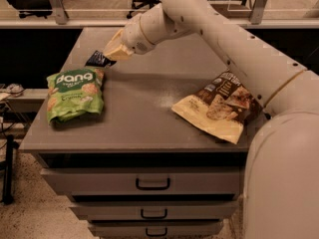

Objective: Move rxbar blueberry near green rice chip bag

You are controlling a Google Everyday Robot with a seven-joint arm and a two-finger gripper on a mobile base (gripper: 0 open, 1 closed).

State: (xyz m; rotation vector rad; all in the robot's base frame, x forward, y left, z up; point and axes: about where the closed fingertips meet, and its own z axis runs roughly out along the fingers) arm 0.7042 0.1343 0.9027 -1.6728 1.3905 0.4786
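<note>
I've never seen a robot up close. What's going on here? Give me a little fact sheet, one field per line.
Gripper: the gripper is over the far left part of the tabletop, shut on a small flat dark navy snack bar
Bar position: right at the top edge of the bright green crinkly "dang" chip bag
Green bag: lying flat at the left side
Other item: large brown-and-cream chip bag, lying at the right, apart from the rest
Surface: grey cabinet top, with drawers below
</note>
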